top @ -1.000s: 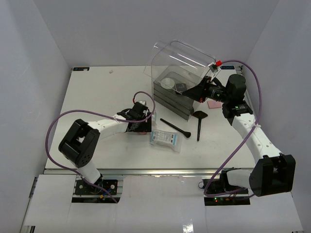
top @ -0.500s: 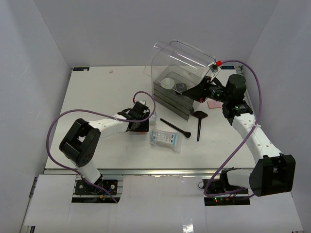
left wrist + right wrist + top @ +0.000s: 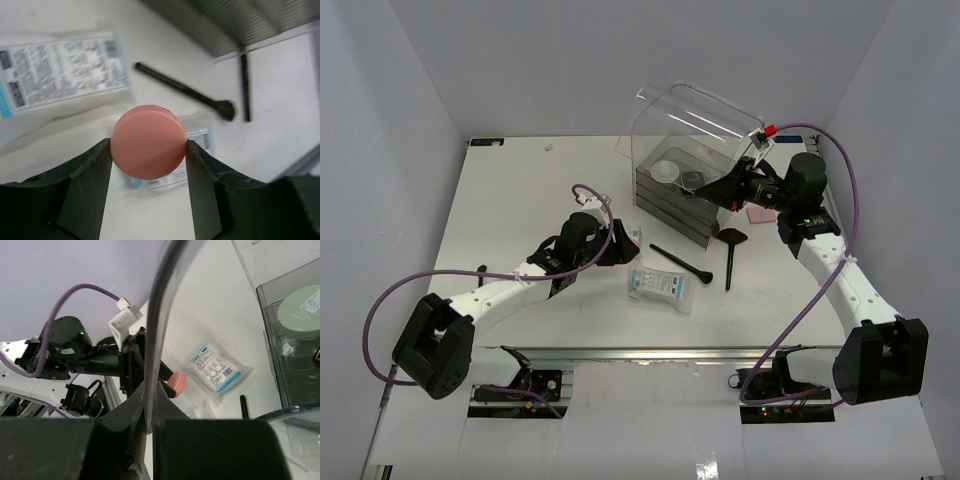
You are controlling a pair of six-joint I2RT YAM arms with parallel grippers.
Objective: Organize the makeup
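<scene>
Left tool (image 3: 148,150): my two dark fingers pinch the round puff (image 3: 147,141) by its rim, one on each side, and hold it above the counter (image 3: 520,190).
Round puff, look: plain salmon pink and matte, with no print. It is a thick disc with a softly rounded edge, its flat face turned to my left wrist camera. From the right wrist camera it shows sideways as a short pink drum.
Round puff, place: up between my left fingers, over one sachet and in front of the box (image 3: 670,205), apart from it.
Sachets: two clear packets with white labels, small print and blue ends. One (image 3: 60,70) lies flat off to the side. The other (image 3: 200,141) lies partly hidden beneath the puff.
Thin brush (image 3: 680,262): black, lying slantwise on the counter between the sachets and the box.
Fan brush (image 3: 730,255): black, lying just beside the thin brush, its spread head towards the box.
Square puff (image 3: 761,213): pale pink, flat on the counter at the right of the box, near my right arm.
Pale green pad (image 3: 667,168): round, lying in the open top of the box.
Right tool (image 3: 738,187): pressed together on the rim of the clear lid (image 3: 690,120), which stands raised over the grey drawers.
</scene>
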